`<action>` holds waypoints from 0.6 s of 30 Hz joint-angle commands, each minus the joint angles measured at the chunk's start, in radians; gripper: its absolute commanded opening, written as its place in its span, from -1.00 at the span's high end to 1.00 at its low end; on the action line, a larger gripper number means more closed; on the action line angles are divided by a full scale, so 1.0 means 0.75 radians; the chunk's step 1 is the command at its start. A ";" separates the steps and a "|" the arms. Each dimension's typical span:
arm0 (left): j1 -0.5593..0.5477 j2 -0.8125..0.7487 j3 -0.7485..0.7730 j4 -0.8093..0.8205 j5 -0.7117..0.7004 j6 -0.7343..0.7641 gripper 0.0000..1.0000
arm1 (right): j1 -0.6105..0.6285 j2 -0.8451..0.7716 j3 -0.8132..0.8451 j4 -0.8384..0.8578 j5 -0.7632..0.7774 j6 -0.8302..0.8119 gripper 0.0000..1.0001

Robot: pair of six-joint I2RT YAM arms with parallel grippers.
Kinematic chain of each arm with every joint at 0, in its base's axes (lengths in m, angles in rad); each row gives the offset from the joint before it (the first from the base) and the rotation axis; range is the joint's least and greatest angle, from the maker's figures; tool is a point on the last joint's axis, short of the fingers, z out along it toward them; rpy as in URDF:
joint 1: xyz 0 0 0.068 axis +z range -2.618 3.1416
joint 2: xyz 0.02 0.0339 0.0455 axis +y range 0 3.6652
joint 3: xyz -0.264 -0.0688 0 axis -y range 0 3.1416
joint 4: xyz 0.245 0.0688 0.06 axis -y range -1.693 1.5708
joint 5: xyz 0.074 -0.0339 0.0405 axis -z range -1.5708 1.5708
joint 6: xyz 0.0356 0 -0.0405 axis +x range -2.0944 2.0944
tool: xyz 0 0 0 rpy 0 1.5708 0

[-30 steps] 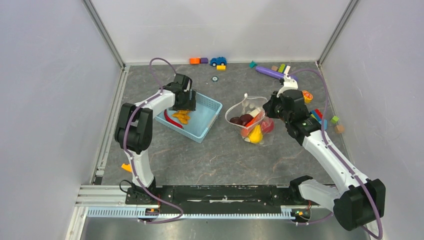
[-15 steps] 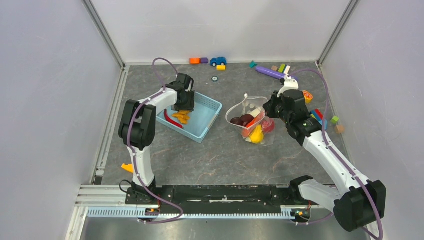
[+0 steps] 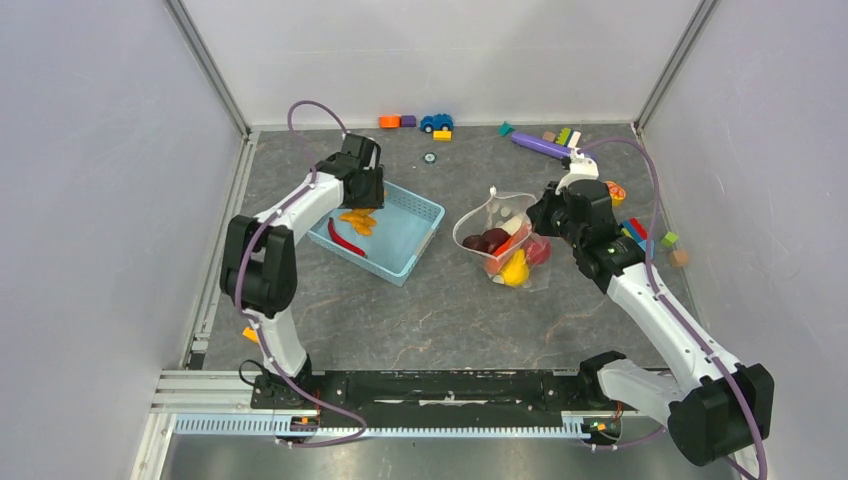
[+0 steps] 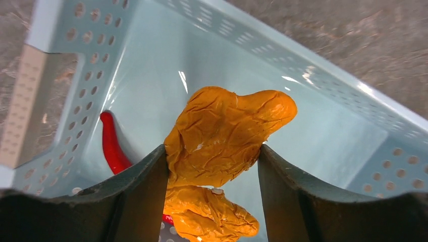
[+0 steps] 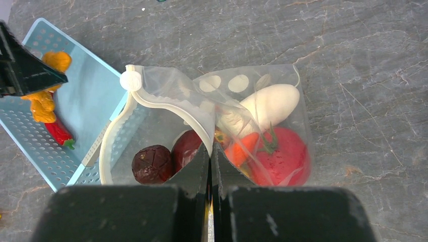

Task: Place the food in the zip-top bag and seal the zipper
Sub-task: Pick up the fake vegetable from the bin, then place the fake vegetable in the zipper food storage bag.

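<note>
Most food (image 5: 280,156) lies inside the zip-top bag (image 5: 151,118); right fingers (image 5: 198,171) pinch its zipper (image 5: 166,103). Left fingers (image 4: 146,191) clamp an orange knobbly piece (image 4: 222,136) in the basket (image 4: 313,65); red chilli (image 4: 112,146) and sealing remain.

A robotics lab test cell: plain pale panel walls (image 3: 90,200) framed by aluminium posts (image 3: 205,65) box in a grey stone-look tabletop (image 3: 420,310); a cabled left arm (image 3: 300,205) and right arm (image 3: 660,312) are bolted to a rail (image 3: 430,385) at 6 o'clock; toy blocks (image 3: 390,121) and a blue car (image 3: 436,122) lie at 12 o'clock; toy food (image 3: 512,268) lies toward 3 o'clock
</note>
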 commanded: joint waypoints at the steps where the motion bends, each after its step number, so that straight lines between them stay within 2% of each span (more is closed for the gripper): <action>1: -0.008 -0.156 0.032 0.013 0.032 -0.061 0.11 | -0.002 -0.035 0.025 0.046 0.020 -0.018 0.97; 5: -0.021 -0.290 -0.019 0.086 0.189 -0.054 0.12 | -0.002 -0.032 0.025 0.047 0.010 -0.021 0.96; 10: -0.070 -0.457 -0.120 0.293 0.637 -0.010 0.02 | -0.001 -0.021 0.029 0.048 -0.021 -0.025 0.96; 12: -0.119 -0.478 -0.129 0.346 0.783 0.013 0.02 | -0.002 -0.017 0.031 0.048 -0.039 -0.029 0.96; 16: -0.274 -0.471 -0.093 0.398 0.874 0.081 0.03 | -0.001 -0.025 0.017 0.079 -0.068 -0.045 0.96; 18: -0.336 -0.459 -0.082 0.492 1.002 0.073 0.05 | -0.001 -0.030 0.009 0.096 -0.131 -0.049 0.96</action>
